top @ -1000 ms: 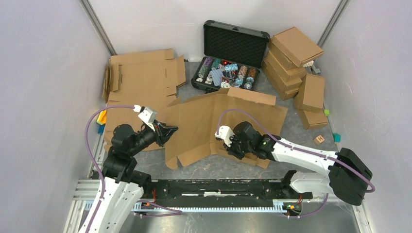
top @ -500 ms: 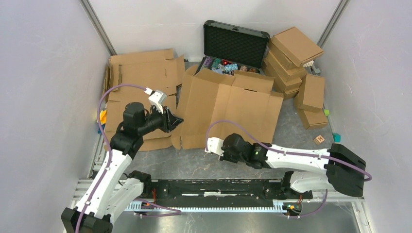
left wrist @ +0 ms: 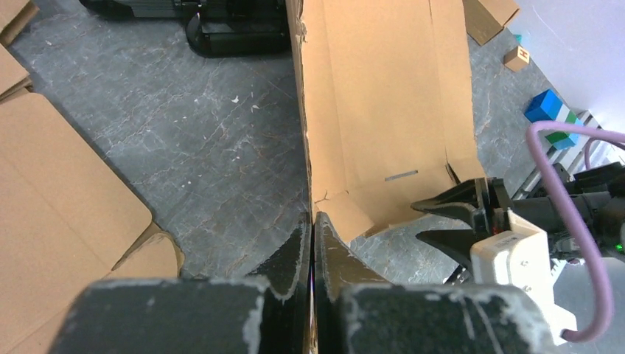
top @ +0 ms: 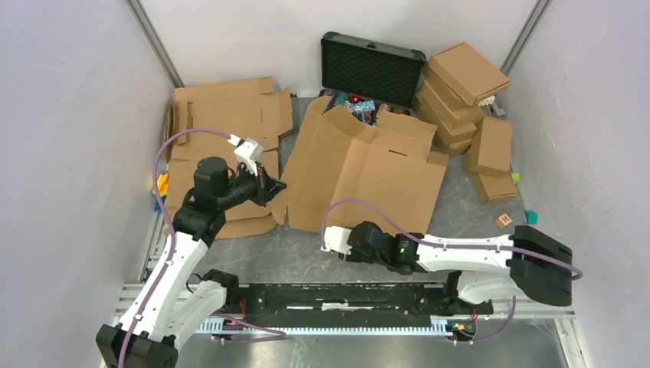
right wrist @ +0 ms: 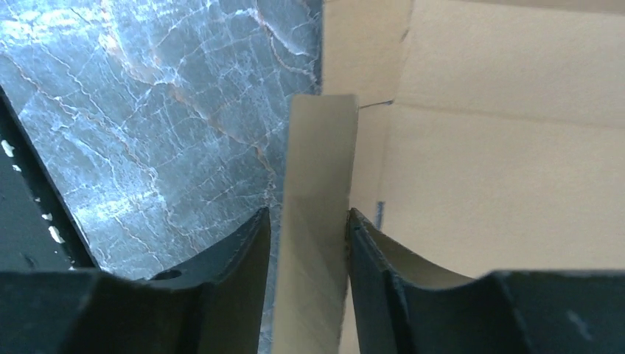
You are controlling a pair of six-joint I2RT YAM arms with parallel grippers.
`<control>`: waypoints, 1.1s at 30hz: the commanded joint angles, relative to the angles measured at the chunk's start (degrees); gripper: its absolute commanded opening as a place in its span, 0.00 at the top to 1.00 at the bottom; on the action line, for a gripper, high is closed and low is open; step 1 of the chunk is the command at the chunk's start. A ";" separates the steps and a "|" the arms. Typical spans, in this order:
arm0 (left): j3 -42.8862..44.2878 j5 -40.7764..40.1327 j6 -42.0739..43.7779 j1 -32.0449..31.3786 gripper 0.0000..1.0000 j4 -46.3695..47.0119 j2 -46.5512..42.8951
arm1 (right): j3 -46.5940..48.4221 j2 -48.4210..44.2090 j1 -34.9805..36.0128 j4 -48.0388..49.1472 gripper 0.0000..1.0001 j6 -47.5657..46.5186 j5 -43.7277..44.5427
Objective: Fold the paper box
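Half the case [top: 373,65] hides behind the tilted paper box [top: 368,176].

A robotics lab cell: plain white panel walls [top: 69,115] on aluminium posts [top: 155,44] enclose a grey stone-patterned tabletop [top: 306,264]. Two cabled robot arms [top: 467,253] are bolted to a rail [top: 345,295]. Practice props lie about: stacked cardboard boxes [top: 460,92], a foam-lined case [top: 372,65], toy blocks [top: 531,218].

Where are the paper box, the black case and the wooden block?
paper box [top: 368,176], top view, middle of its raised panel.
black case [top: 373,65], top view, foam lining of its open lid.
wooden block [top: 503,221], top view, its top face.
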 commanded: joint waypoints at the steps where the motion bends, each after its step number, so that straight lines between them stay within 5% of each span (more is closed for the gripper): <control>1: 3.19 -0.61 2.02 -0.20 0.98 0.01 0.80 | 0.33 -6.08 -1.59 2.62 0.48 1.31 -2.08; 5: 3.15 -4.01 0.58 -0.20 0.98 0.16 0.46 | 0.22 -9.91 -9.39 3.65 0.33 4.47 -15.42; 11: 1.46 -9.74 -6.75 -0.83 0.98 5.26 -1.03 | 0.91 -11.44 -20.92 6.19 0.28 12.84 -29.87; 13: 1.24 -12.34 -8.46 -1.64 0.98 6.10 -1.21 | 0.86 -11.07 -24.77 7.39 0.24 17.44 -29.27; 19: 1.20 -15.24 -9.74 -2.55 0.95 6.99 -0.60 | 1.62 -6.13 -28.07 7.97 0.42 22.11 -18.25; 22: 1.98 -13.26 -10.12 -2.58 0.81 6.87 2.11 | 0.30 -2.72 -29.38 8.67 0.53 22.96 -17.03; 27: 8.70 -11.98 -10.52 -2.16 0.49 1.45 11.01 | -0.86 0.70 -31.57 10.35 0.57 22.60 -18.02; 33: 22.13 -9.84 -8.69 1.18 0.35 -6.45 24.24 | -1.55 1.26 -32.85 11.18 0.59 21.74 -19.36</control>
